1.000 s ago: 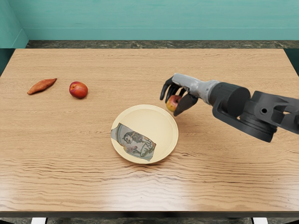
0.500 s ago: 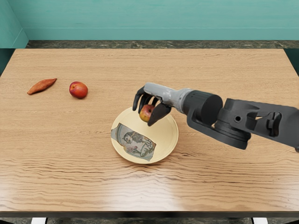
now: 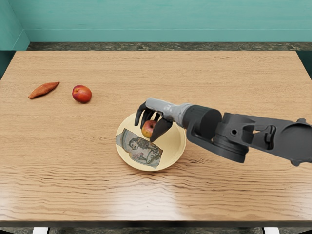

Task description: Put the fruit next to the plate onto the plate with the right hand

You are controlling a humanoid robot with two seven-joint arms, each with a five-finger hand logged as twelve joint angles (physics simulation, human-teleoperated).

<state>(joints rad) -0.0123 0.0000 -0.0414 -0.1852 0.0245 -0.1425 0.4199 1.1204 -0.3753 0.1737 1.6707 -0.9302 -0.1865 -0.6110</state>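
Carried fruit (image 3: 148, 128) from beyond plate (image 3: 171, 152) rim at 2 o'clock to just inside at 12 o'clock. Kept right hand (image 3: 151, 123) fingers (image 3: 142, 114) curled, pinching fruit. Not yet released; probably only lowering and letting go left.

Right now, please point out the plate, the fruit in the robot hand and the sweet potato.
plate (image 3: 172, 144): head view, bare inner surface, right side
fruit (image 3: 147, 128): head view, its visible skin
sweet potato (image 3: 43, 89): head view, its middle

Simulated tabletop workspace: wooden table (image 3: 234, 78), plain teal walls (image 3: 165, 19).
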